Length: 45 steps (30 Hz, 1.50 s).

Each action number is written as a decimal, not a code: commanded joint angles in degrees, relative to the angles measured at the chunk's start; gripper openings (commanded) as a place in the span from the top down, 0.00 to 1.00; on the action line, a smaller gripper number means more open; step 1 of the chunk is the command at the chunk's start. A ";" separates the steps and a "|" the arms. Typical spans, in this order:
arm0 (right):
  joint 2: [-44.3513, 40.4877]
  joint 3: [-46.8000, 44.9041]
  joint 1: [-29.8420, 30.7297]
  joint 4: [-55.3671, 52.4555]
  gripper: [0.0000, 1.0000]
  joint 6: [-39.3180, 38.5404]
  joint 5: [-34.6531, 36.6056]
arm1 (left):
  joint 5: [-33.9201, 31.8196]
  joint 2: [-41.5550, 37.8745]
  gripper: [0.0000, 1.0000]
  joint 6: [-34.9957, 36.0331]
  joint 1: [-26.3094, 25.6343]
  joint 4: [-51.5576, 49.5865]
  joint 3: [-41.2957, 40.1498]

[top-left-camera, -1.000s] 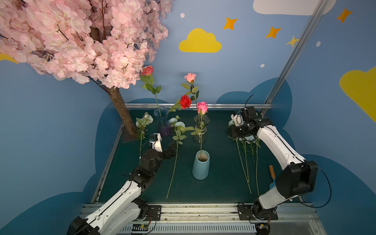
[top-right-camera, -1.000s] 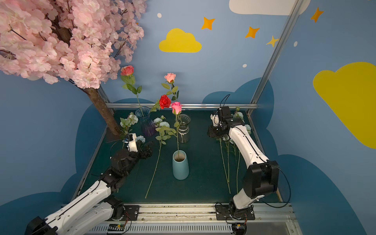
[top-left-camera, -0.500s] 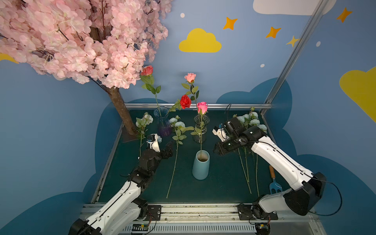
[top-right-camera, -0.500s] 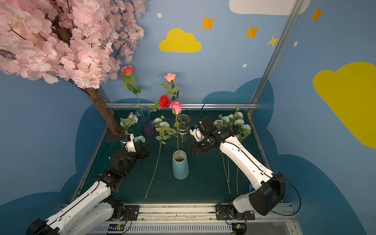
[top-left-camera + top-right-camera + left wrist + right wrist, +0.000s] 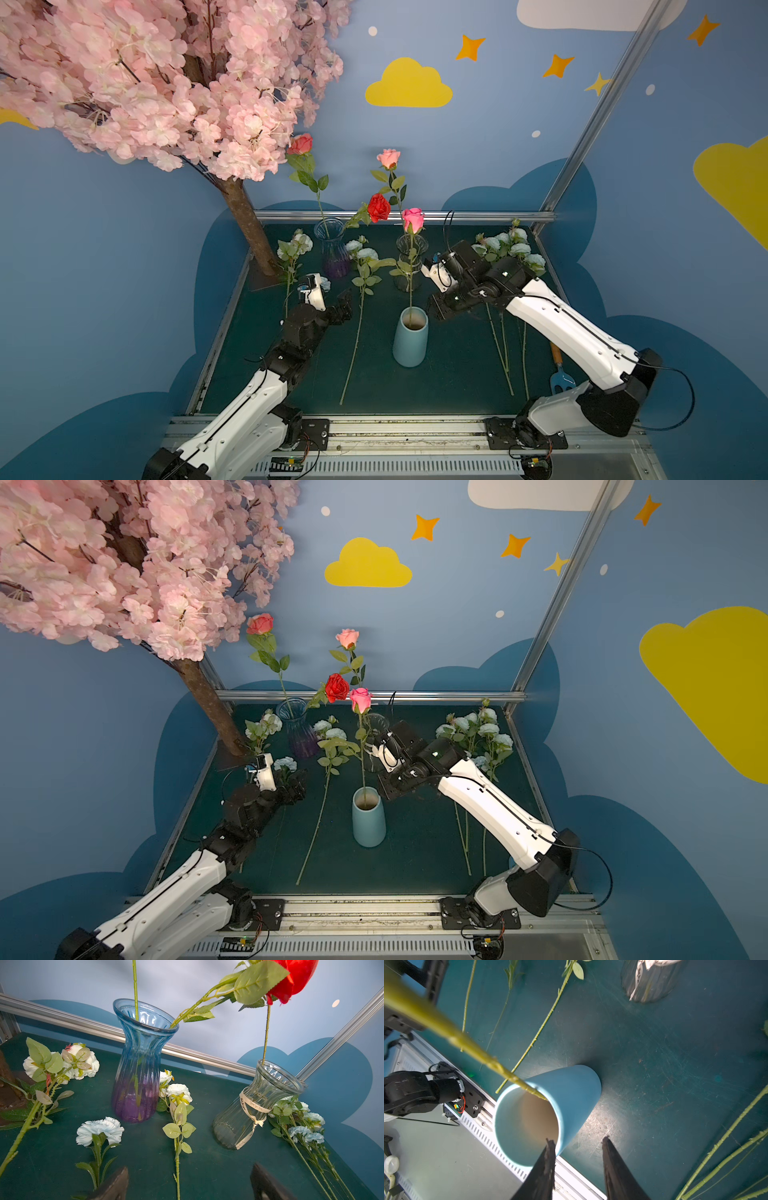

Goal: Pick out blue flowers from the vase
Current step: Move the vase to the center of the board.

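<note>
Right end effector [image 5: 578,1167] open at the blue vase [image 5: 550,1109] rim — left end effector [image 5: 189,1184] open too, over bare mat.

A staged robot demonstration cell — not a home or a shop. Blue painted walls [image 5: 457,145] carry yellow clouds [image 5: 408,85], orange stars [image 5: 469,46] and white dots; aluminium framing [image 5: 598,112] edges the enclosure. A dark green mat [image 5: 449,374] covers the floor, with a metal rail [image 5: 395,432] along its near edge bearing two arm bases. An artificial pink blossom tree [image 5: 166,83] and glass vases [image 5: 141,1064] serve as props — a garden-themed set.
</note>
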 commanded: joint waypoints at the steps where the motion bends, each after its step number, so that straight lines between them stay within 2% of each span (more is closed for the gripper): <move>1: 1.99 2.00 0.76 -0.30 0.61 0.87 1.13 | 0.61 -0.77 0.09 -0.10 0.31 0.95 -0.58; 8: 4.89 3.91 2.96 -0.77 0.63 1.66 2.88 | 0.70 -1.10 0.09 -0.09 0.35 1.01 -0.88; 13: 7.71 6.02 4.38 -3.21 0.67 2.83 6.18 | 0.70 -1.21 0.09 -0.14 0.34 1.15 -0.93; 17: 9.73 7.63 5.00 -5.11 0.74 3.69 7.18 | 0.71 -1.48 0.09 -0.18 0.43 1.09 -1.13; 26: 13.00 9.28 4.95 -7.43 0.99 3.02 7.18 | 0.74 -1.72 0.09 -0.25 0.39 1.17 -1.23; 30: 12.92 9.60 4.47 -7.63 1.00 1.73 7.71 | 0.78 -1.75 0.09 -0.24 0.37 1.21 -1.26; 36: 10.49 8.77 0.45 -7.09 1.00 0.26 8.69 | 0.78 -1.74 0.09 -0.20 0.42 1.18 -1.33; 45: 7.09 8.41 -11.16 -3.35 1.00 -3.18 7.88 | 0.87 -1.65 0.09 -0.25 0.45 1.25 -1.34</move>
